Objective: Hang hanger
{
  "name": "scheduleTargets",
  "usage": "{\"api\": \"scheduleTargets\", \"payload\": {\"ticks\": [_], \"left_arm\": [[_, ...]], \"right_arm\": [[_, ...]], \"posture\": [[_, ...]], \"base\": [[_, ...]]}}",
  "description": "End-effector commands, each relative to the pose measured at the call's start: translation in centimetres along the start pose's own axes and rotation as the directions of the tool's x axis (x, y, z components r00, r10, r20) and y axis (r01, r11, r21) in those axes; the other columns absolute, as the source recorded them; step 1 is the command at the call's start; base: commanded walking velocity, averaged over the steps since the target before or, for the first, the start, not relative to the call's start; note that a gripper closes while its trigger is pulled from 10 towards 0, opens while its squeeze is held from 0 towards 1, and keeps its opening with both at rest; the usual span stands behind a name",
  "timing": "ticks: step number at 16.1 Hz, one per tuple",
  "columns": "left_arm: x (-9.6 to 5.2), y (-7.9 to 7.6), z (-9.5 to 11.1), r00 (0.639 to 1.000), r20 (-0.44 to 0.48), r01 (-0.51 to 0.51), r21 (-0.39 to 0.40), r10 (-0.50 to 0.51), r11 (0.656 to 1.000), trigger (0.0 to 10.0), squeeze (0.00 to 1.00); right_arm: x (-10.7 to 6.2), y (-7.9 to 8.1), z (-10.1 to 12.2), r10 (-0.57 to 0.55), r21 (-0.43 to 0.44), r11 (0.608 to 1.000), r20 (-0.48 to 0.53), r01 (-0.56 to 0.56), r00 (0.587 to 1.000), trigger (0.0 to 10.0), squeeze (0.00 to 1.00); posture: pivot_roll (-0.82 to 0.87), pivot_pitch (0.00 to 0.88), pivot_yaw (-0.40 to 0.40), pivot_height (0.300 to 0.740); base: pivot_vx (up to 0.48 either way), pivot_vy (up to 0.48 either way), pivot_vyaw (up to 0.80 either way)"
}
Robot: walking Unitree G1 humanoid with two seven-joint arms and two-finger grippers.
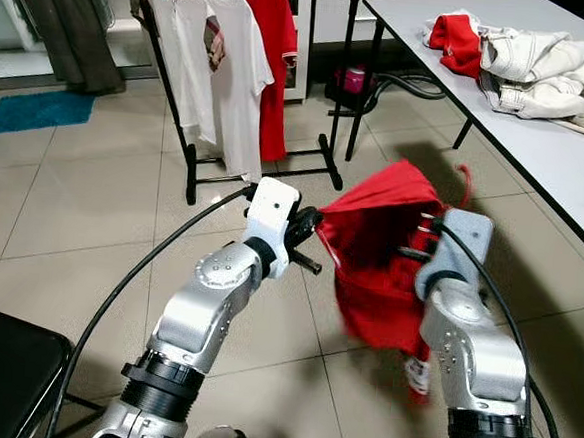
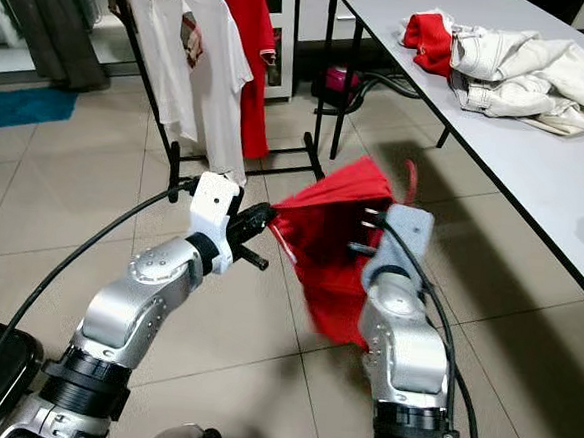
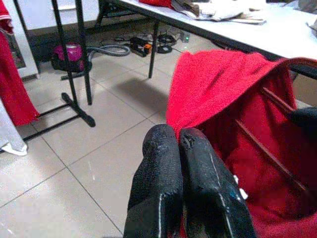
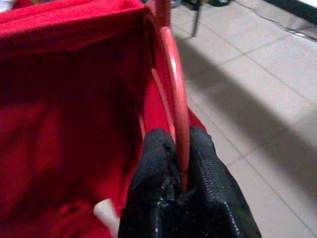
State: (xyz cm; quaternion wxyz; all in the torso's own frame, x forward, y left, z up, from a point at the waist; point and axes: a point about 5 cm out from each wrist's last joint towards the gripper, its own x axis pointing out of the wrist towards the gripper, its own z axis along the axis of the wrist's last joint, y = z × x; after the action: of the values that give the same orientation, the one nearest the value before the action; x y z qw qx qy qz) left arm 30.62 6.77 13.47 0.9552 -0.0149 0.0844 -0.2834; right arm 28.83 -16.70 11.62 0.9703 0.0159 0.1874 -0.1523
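Observation:
A red shirt on a red hanger hangs in the air between my two arms, low over the tiled floor. My left gripper is shut on the shirt's left edge, pinching the cloth at its fingertips. The thin red bar of the hanger sits between the pads of my right gripper, which is shut on it. The hanger's hook sticks up by my right wrist. A black clothes rack stands ahead to the left, carrying white shirts and another red garment.
A white table runs along the right with a pile of clothes on it. A pink vacuum and hose lie under its far end. A black chair is at my near left, a blue mat farther left.

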Motion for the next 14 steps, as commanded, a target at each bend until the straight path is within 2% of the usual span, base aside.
{"api": "scheduleTargets", "payload": {"ticks": [1, 2, 3, 4, 5, 7, 9, 11, 13, 14], "left_arm": [[-1.1, 3.6, -0.1, 0.984, -0.002, -0.18, -0.02, 0.18, 0.983, 0.0, 0.0], [-1.5, 4.9, 0.1, 0.969, 0.004, -0.246, -0.025, 0.246, 0.969, 0.0, 0.0], [-1.7, 5.6, 0.2, 0.96, 0.007, -0.279, -0.026, 0.279, 0.96, 0.0, 0.0], [-2.7, 8.3, 0.6, 0.92, 0.015, -0.391, -0.017, 0.392, 0.92, 0.0, 0.0], [-3.4, 10.0, 0.9, 0.89, 0.018, -0.456, -0.019, 0.456, 0.89, 0.0, 0.0], [-4.2, 11.3, 1.2, 0.862, 0.023, -0.506, -0.012, 0.506, 0.863, 0.0, 0.0], [-4.3, 11.6, 1.2, 0.845, 0.027, -0.533, -0.018, 0.534, 0.846, 0.0, 0.0], [-3.9, 10.7, 0.7, 0.847, 0.01, -0.53, -0.024, 0.531, 0.847, 0.0, 0.0], [-3.9, 10.6, 0.4, 0.842, 0.001, -0.54, -0.025, 0.54, 0.841, 0.0, 0.0], [-3.2, 9.2, -0.1, 0.871, -0.023, -0.491, -0.061, 0.491, 0.869, 0.0, 0.0]], "right_arm": [[0.5, -3.4, 1.4, -0.171, 0.032, 0.985, 0.071, 0.169, 0.983, 10.0, 0.0], [0.6, -4.3, 1.5, -0.203, 0.039, 0.979, 0.074, 0.2, 0.976, 10.0, 0.0], [0.6, -4.7, 1.5, -0.218, 0.046, 0.975, 0.075, 0.215, 0.973, 10.0, 0.0], [0.6, -5.7, 1.5, -0.262, 0.06, 0.964, 0.076, 0.258, 0.962, 10.0, 0.0], [0.7, -6.1, 1.5, -0.278, 0.065, 0.96, 0.076, 0.273, 0.958, 10.0, 0.0], [0.8, -5.9, 1.4, -0.259, 0.063, 0.965, 0.072, 0.255, 0.963, 10.0, 0.0], [0.7, -5.4, 1.3, -0.245, 0.066, 0.968, 0.071, 0.241, 0.967, 10.0, 0.0], [0.7, -5.0, 1.5, -0.249, 0.081, 0.967, 0.077, 0.243, 0.966, 10.0, 0.0], [0.7, -5.1, 1.5, -0.254, 0.087, 0.965, 0.08, 0.247, 0.964, 10.0, 0.0], [0.7, -4.4, 1.6, -0.191, 0.116, 0.976, 0.072, 0.182, 0.979, 10.0, 0.0]], "posture": [[0.03, 0.045, 0.069, 0.74], [0.03, 0.045, 0.068, 0.74], [0.03, 0.045, 0.068, 0.74], [0.03, 0.044, 0.066, 0.74], [0.03, 0.043, 0.063, 0.74], [0.03, 0.044, 0.06, 0.74], [0.03, 0.043, 0.058, 0.74], [0.03, 0.042, 0.059, 0.74], [0.03, 0.042, 0.059, 0.74], [0.03, 0.042, 0.062, 0.74]], "base": [[0.0, 0.0, 0.0], [0.0, 0.0, 0.0], [0.0, 0.0, 0.0], [0.0, 0.0, 0.0], [0.0, 0.0, 0.0], [0.0, 0.0, 0.0], [0.0, 0.0, 0.0], [0.0, 0.0, 0.0], [0.0, 0.0, 0.0], [0.0, 0.0, 0.0]]}}
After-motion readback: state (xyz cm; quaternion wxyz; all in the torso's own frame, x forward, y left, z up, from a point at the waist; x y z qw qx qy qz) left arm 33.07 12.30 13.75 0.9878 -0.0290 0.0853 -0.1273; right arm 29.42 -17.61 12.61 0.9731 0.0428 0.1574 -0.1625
